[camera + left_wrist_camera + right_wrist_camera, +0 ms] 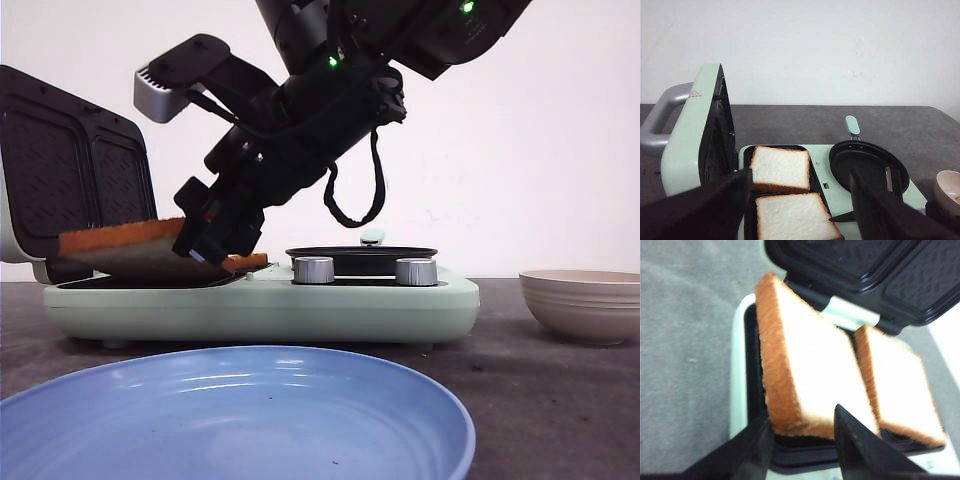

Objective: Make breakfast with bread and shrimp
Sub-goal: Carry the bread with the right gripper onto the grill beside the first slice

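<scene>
Scene: a pale green sandwich maker sits on a grey desk, its lid raised, a blue plate in front and a beige bowl to the robot's right
Bread: two slices lie side by side in the dark tray; the nearer slice sits tilted, one edge propped up, the other slice looks flat
Right end effector: pinching the corner crust of the tilted slice, one finger on each face
Left end effector: fingers spread wide, holding nothing, hanging above the bread and the round black pan
Shrimp: a hint of orange shows at the frame edge inside the bowl in the left wrist view, too small to be sure
Step in hand: likely seating this slice in its tray slot
Doing it well: lower the raised edge until the slice lies level inside the tray wall, release gently so the soft crumb is not crushed, and lift straight away without nudging the neighbouring slice
</scene>
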